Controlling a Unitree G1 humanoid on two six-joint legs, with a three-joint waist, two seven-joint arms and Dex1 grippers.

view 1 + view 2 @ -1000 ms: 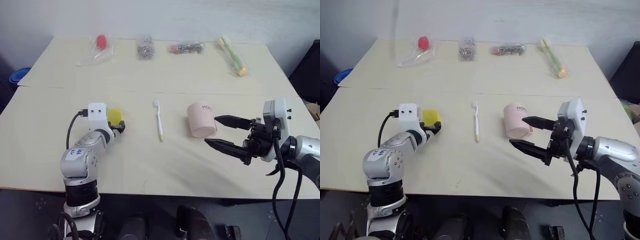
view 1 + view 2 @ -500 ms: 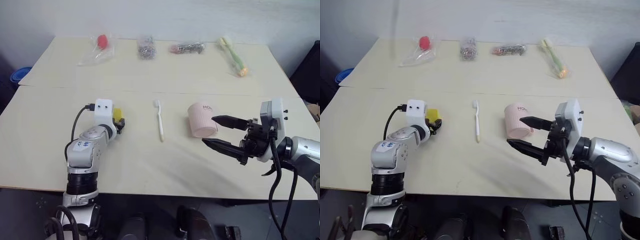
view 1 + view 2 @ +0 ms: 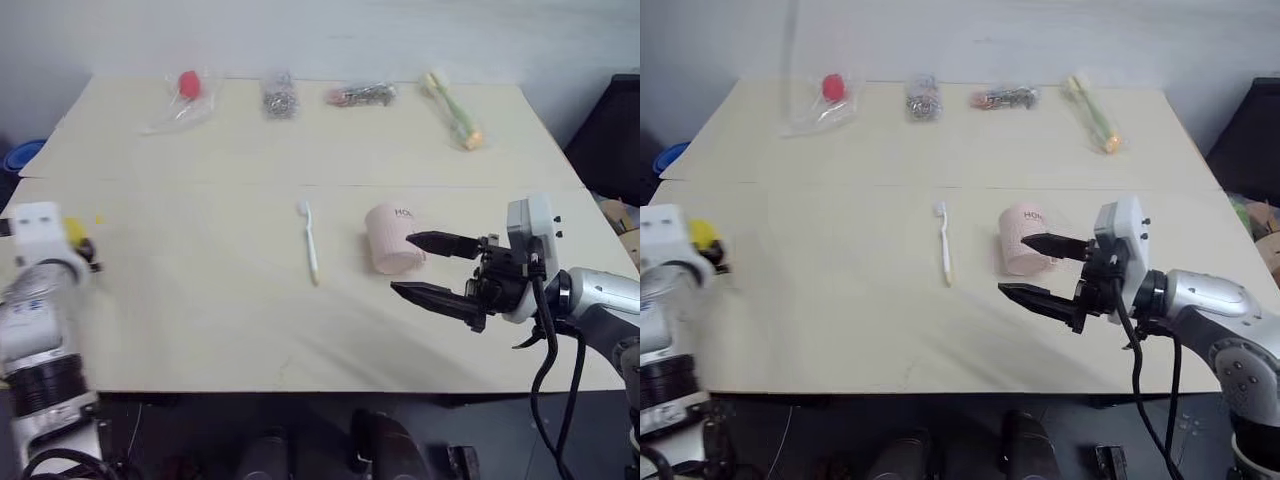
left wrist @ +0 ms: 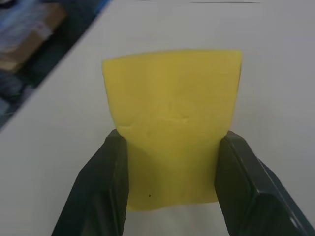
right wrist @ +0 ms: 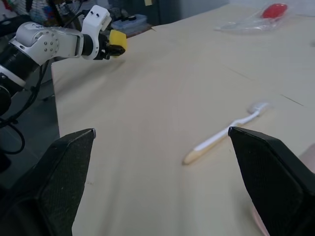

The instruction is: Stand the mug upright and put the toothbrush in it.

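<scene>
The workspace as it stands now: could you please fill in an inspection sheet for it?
Surface: pale wooden table made of two boards with a seam across.
Job's things: mug lying on its side; toothbrush loose on the table, apart from the mug.
Clutter: four clear bags along the far edge, holding a red item, metal bits, a reddish mix and a yellow-green item.
Grippers: left gripper shut on a yellow block; right gripper open beside the mug.
Cables: black cable looping at the right wrist.
Surroundings: blue object beyond the table's left edge.
</scene>
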